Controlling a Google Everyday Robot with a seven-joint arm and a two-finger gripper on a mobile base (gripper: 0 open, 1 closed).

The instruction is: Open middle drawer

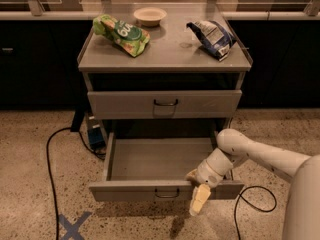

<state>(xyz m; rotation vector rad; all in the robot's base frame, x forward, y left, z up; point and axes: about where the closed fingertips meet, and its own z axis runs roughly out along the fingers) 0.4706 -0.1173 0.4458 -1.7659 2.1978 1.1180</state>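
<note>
The middle drawer (135, 190) is pulled far out of the grey cabinet and shows a plain grey inside. Its small dark wire handle (167, 193) sits at the centre of the front. My gripper (199, 202) hangs down over the drawer's front panel, just right of the handle and not on it. The white arm (260, 156) reaches in from the lower right, over the drawer's right front corner. The drawer above (125, 105), with its own handle (166, 103), is pushed in.
On the cabinet top (165, 51) lie a green chip bag (121, 34), a white bowl (150, 16) and a blue-white chip bag (214, 37). Black cables (50, 159) run over the floor at left and at right (250, 204). A blue tape cross (74, 226) marks the floor.
</note>
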